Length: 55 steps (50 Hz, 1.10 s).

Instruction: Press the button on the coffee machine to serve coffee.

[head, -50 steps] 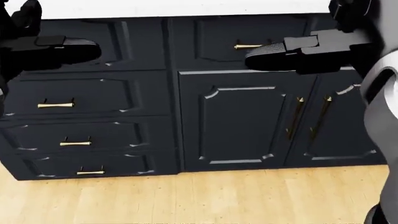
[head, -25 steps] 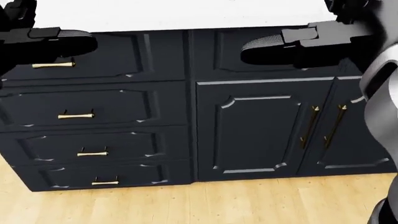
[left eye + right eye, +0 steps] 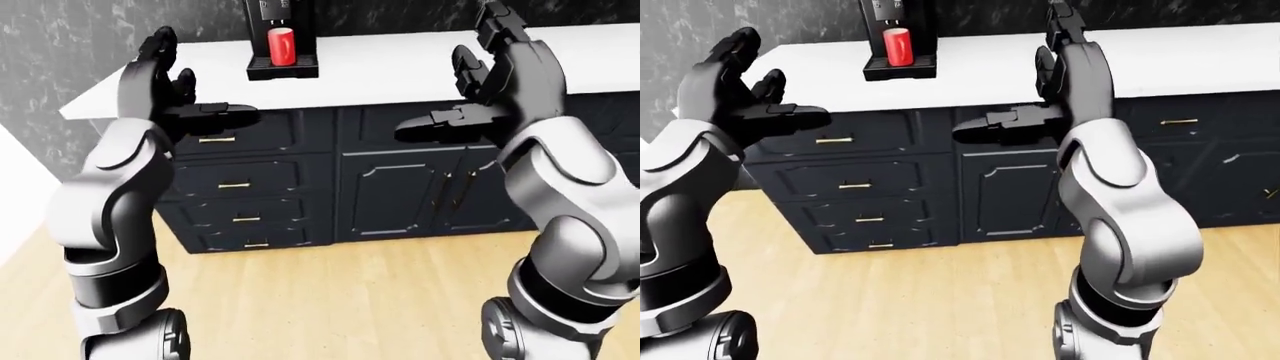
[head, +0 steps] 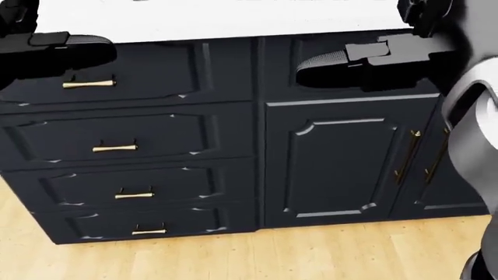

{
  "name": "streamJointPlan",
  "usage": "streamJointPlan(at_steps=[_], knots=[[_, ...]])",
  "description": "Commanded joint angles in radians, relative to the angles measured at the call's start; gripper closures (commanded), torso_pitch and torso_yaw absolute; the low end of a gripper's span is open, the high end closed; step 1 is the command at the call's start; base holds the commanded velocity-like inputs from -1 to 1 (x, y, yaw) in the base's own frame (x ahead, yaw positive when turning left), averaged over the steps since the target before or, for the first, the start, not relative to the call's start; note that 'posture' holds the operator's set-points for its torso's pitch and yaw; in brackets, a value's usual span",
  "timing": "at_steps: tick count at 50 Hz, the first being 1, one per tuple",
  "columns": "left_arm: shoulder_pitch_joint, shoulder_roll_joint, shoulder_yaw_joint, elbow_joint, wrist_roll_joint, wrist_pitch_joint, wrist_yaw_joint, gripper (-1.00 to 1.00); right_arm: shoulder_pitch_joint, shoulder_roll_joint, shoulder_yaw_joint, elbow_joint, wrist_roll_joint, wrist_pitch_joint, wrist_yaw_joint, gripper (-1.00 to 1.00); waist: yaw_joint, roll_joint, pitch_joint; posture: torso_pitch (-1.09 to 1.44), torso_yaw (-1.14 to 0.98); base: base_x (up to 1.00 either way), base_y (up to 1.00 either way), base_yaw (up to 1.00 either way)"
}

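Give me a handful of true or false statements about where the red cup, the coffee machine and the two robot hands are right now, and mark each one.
1. A red cup stands on the coffee machine tray. True.
2. The coffee machine sits on the wooden floor. False: it stands on the white countertop, toward the left of the left-eye view.
3. The left robot hand is pressing the machine's button. False: it is raised with open fingers, apart from the machine.
4. The right robot hand is open and holds nothing. True.
5. The dark cabinets below the countertop have brass handles. True.
6. A drawer is pulled open. False: all visible drawers and doors look shut.
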State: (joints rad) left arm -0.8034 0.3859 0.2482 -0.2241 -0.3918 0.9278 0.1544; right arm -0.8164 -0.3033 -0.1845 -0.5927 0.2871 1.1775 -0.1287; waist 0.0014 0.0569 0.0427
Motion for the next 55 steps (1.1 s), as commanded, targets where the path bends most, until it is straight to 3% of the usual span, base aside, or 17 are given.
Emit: streamJointPlan(at_steps=[1,11,12,14,19,24,26,34,38,39,42,43,46,48,49,54,55], knots=[[-0.041,0.007,-0.004,-0.029,-0.004,-0.025,-0.002,-1.0,-0.038,-0.018,-0.024,-0.026,-0.006,-0.029,-0.006,-1.0,-0.008,0.004,-0.026,0.0,0.0,0.0,0.24,0.0],[-0.041,0.008,-0.007,-0.03,-0.007,-0.025,0.0,-1.0,-0.042,-0.021,-0.028,-0.026,-0.001,-0.027,-0.009,-1.0,-0.001,-0.119,-0.035,0.0,0.0,0.0,0.25,0.0],[-0.043,0.009,-0.007,-0.026,-0.006,-0.027,-0.001,-1.0,-0.039,-0.022,-0.027,-0.024,-0.002,-0.031,-0.008,-1.0,-0.011,-0.098,-0.029,0.0,0.0,0.0,0.24,0.0],[-0.04,0.009,-0.007,-0.025,-0.005,-0.03,-0.002,-1.0,-0.042,-0.025,-0.029,-0.028,-0.001,-0.024,-0.01,-1.0,-0.003,-0.111,-0.034,0.0,0.0,0.0,0.25,0.0],[-0.039,0.008,-0.006,-0.025,-0.005,-0.032,-0.003,-1.0,-0.038,-0.024,-0.027,-0.028,0.0,-0.029,-0.011,-1.0,-0.001,-0.073,-0.025,0.0,0.0,0.0,0.25,0.0],[-0.045,0.007,-0.004,-0.035,-0.01,-0.024,0.004,-1.0,-0.037,-0.023,-0.024,-0.026,0.0,-0.029,-0.009,-1.0,-0.02,0.035,-0.047,0.0,0.0,0.0,0.25,0.0],[-0.046,0.007,-0.005,-0.036,-0.01,-0.023,0.006,-1.0,-0.038,-0.023,-0.025,-0.024,0.0,-0.031,-0.009,-1.0,-0.012,0.02,-0.024,0.0,0.0,0.0,0.25,0.0],[-0.044,0.008,-0.006,-0.033,-0.011,-0.028,0.005,-1.0,-0.037,-0.022,-0.024,-0.025,0.001,-0.033,-0.008,-1.0,-0.01,-0.06,-0.022,0.0,0.0,0.0,0.25,0.0],[-0.044,0.008,-0.007,-0.033,-0.011,-0.027,0.005,-1.0,-0.036,-0.023,-0.027,-0.024,0.002,-0.034,-0.007,-1.0,-0.004,-0.129,-0.027,0.0,0.0,0.0,0.25,0.0],[-0.04,0.007,-0.008,-0.032,-0.01,-0.032,0.003,-1.0,-0.036,-0.023,-0.028,-0.025,0.002,-0.034,-0.008,-1.0,-0.011,-0.094,-0.028,0.0,0.0,0.0,0.25,0.0],[-0.042,0.007,-0.007,-0.031,-0.01,-0.032,0.003,-1.0,-0.034,-0.022,-0.024,-0.022,0.002,-0.038,-0.008,-1.0,-0.003,-0.111,-0.042,0.0,0.0,0.0,0.25,0.0],[-0.04,0.007,-0.008,-0.029,-0.009,-0.034,0.003,-1.0,-0.031,-0.022,-0.02,-0.021,0.001,-0.043,-0.005,-1.0,0.001,-0.112,-0.024,0.0,0.0,0.0,0.0,0.0],[-0.043,0.006,-0.009,-0.031,-0.009,-0.03,0.003,-1.0,-0.027,-0.012,-0.022,-0.011,0.005,-0.06,-0.003,-1.0,-0.01,-0.06,-0.003,0.0,0.0,0.0,0.0,0.0],[-0.041,0.006,-0.009,-0.027,-0.007,-0.035,0.001,-1.0,-0.027,-0.011,-0.024,-0.015,0.009,-0.061,-0.006,-1.0,-0.028,-0.022,-0.015,0.0,0.0,0.0,0.0,0.0],[-0.042,0.006,-0.007,-0.033,-0.009,-0.029,0.003,-1.0,-0.031,-0.009,-0.031,-0.018,0.012,-0.06,-0.013,-1.0,-0.017,-0.036,0.001,0.0,0.0,0.0,0.0,0.0],[-0.043,0.005,-0.01,-0.032,-0.007,-0.029,0.003,-1.0,-0.033,-0.024,-0.014,-0.022,0.003,-0.048,-0.016,-1.0,0.0,-0.067,-0.011,0.0,0.0,0.0,0.0,0.0],[-0.044,0.003,-0.009,-0.033,-0.009,-0.027,0.003,-1.0,-0.032,-0.022,-0.015,-0.02,0.002,-0.049,-0.013,-1.0,0.013,-0.06,-0.031,0.0,0.0,0.0,0.0,0.52]])
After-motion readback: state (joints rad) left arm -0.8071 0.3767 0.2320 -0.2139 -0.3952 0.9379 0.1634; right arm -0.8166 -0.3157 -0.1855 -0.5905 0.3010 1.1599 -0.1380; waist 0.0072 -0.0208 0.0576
